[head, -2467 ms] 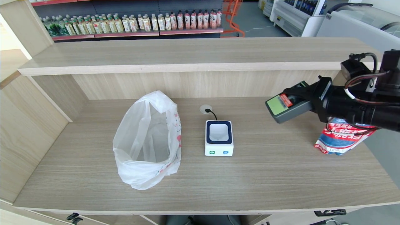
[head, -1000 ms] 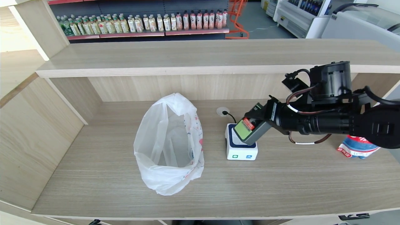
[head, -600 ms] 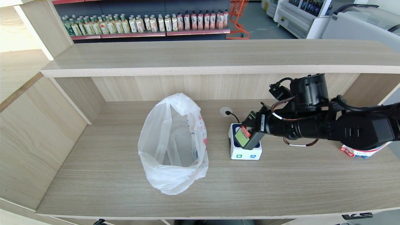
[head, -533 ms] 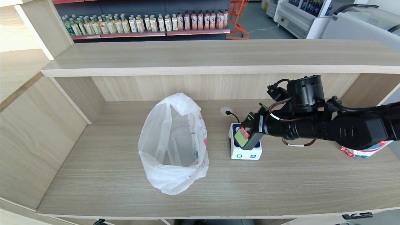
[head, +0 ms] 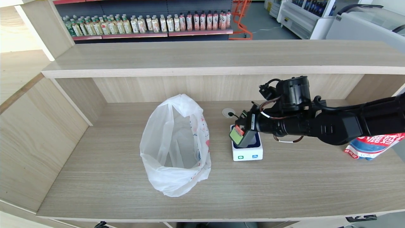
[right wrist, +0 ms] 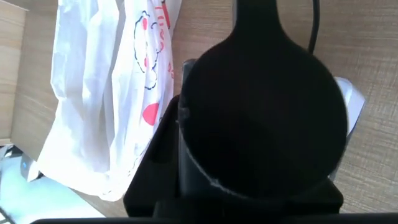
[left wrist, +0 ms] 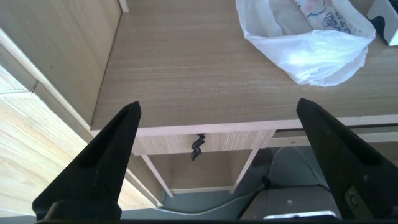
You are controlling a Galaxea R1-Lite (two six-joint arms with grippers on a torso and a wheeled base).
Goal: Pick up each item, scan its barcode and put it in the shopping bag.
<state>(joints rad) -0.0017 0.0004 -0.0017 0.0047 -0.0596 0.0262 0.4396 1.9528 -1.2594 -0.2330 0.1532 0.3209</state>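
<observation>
Pale wood-grain bench [head: 284, 186]. The shopping bag [head: 175, 148] — translucent white, red and pink cartoon print. Now the scanner [head: 247, 153]: white with a navy frame, one green square, one blue. The box [head: 239, 136] shows dark grey, green face, red label — and the pouch [head: 370, 145] is blue, red, white.

Bright, even daylight lit the counter [head: 284, 190]. The shopping bag [head: 175, 145] glared white, only faint soft shadow hugged it, and counter edges far from it bowed.
</observation>
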